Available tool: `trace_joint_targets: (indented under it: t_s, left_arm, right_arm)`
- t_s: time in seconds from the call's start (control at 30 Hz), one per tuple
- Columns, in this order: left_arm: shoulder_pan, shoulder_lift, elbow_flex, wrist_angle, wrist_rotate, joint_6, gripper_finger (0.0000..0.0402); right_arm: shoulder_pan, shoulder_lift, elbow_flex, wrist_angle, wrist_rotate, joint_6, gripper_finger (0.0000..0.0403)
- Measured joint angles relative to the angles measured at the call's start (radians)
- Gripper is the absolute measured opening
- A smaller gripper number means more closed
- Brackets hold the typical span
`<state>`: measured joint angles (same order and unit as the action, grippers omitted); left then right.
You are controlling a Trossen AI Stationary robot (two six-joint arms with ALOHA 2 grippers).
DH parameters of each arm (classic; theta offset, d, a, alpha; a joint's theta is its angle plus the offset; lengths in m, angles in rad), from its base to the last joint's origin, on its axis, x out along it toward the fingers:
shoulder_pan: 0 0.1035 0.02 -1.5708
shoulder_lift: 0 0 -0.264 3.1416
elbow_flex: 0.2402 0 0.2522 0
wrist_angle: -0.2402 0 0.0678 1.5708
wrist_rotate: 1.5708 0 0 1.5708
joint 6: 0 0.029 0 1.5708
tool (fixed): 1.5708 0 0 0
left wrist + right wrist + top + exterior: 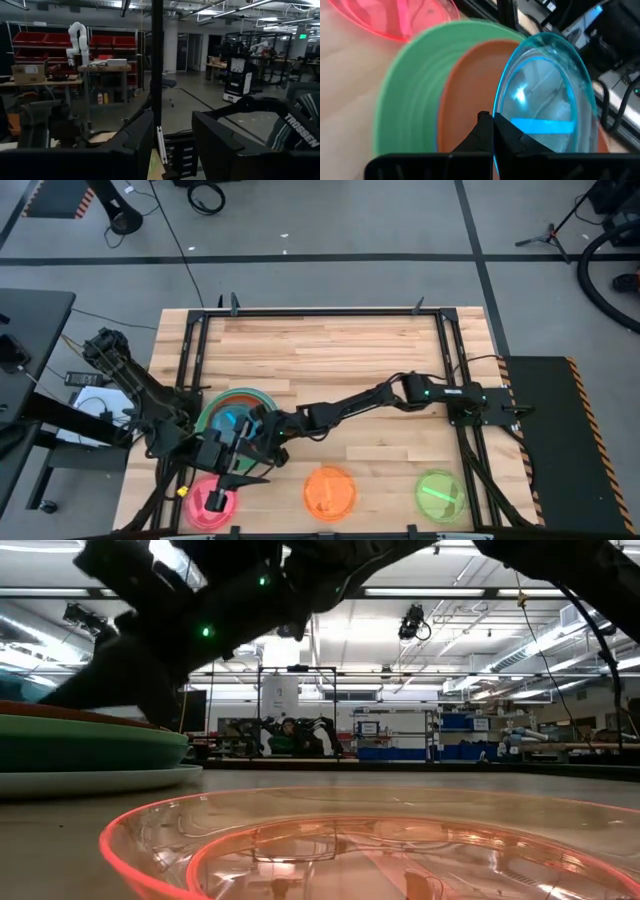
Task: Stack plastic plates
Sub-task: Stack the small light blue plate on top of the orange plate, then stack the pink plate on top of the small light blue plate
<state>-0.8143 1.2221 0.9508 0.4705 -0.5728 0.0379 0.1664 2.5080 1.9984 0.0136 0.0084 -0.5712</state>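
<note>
A stack of plates [222, 408] sits near the table's left edge, with a pale plate at the bottom, green plates [405, 95] above it and a red-orange plate [470, 90] on top. My right gripper [493, 120] reaches over it from the right, shut on a small translucent teal plate [545, 95] above the red-orange one. A pink plate [212, 500], an orange plate [330, 491] and a lime plate [438, 495] lie flat along the near edge. My left gripper [172, 135] hangs open between the stack and the pink plate, pointing level and holding nothing. My right gripper pinches the teal plate's rim [499, 107] between its two fingers, on the side of the plate nearest the wrist. The fingers [256, 427] come from the table's right, slanting down. The plate tilts above the red-orange plate; whether its far edge rests there I cannot tell.
In the low view the orange plate [370, 850] fills the foreground and the stack [90, 745] stands at the left. A black frame [320, 312] runs along the table's sides. Bare wood spreads over the far half [330, 350].
</note>
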Motion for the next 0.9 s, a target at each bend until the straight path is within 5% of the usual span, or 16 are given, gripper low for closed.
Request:
trace_joint_targets:
  t_s: [0.17,0.6,0.9]
  left_arm:
    - [-0.009,0.000,0.000,-0.019,0.000,-0.004,0.0142]
    - [-0.072,-0.005,0.000,-0.166,-0.007,-0.206,0.0142]
    - [-0.275,0.072,0.003,-0.182,-0.174,-0.392,0.0142]
  right_arm:
    - [-0.013,0.012,0.000,0.044,0.001,0.030,0.0032]
    - [0.034,-0.050,0.000,-0.063,0.120,0.225,0.0206]
    - [0.206,-0.089,0.001,-0.144,0.354,0.272,0.0232]
